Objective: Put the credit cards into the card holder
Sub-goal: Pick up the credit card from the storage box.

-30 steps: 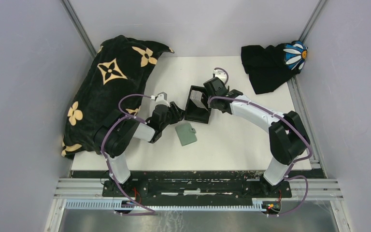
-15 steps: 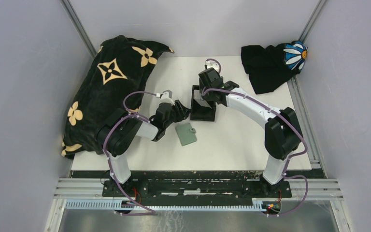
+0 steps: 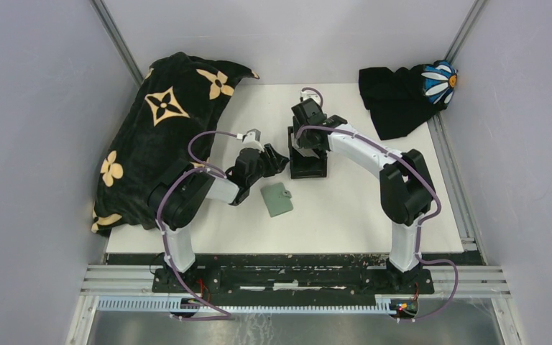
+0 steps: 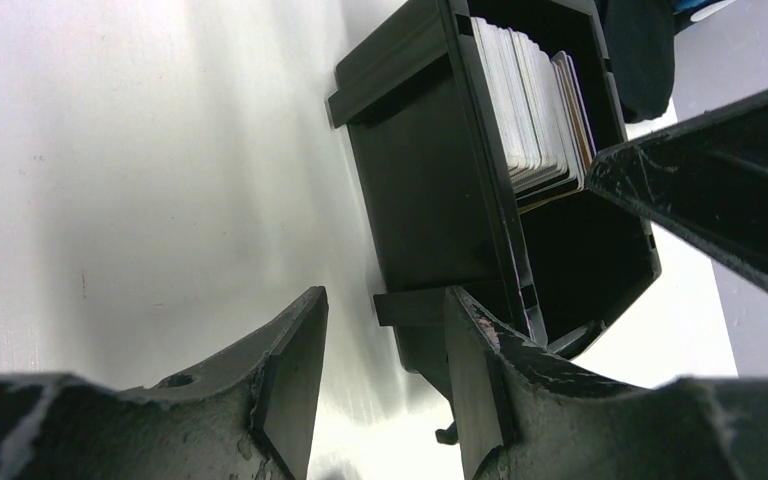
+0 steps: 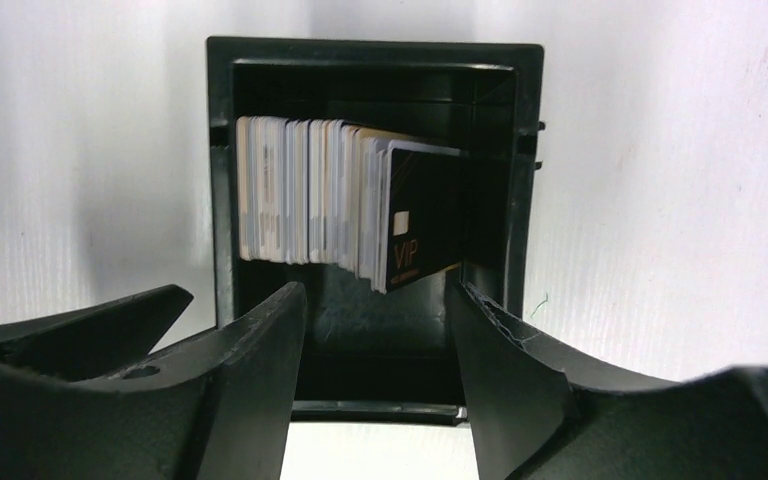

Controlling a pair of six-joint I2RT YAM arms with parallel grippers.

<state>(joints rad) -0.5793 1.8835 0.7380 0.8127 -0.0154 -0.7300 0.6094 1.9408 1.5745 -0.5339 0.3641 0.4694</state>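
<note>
Black box (image 5: 370,55), centre frame: credit cards (image 5: 310,190) stand stacked inside. My left gripper (image 4: 385,300) and right gripper (image 5: 375,300) are beside it, fingers parted, empty. The grey-green card (image 3: 277,199) holder is on the table (image 3: 374,208), lower left of the box; next, I judge, the right gripper must pinch a card.

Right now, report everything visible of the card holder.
The card holder is a grey-green, flat wallet with a snap strap. It sits flat on the white table. In the black box near it, a row of cards stands on edge against one side, a black VIP card leaning at the end; the rest looks empty. The open right gripper hangs over the box; the open left gripper is by one corner, contact unclear.
</note>
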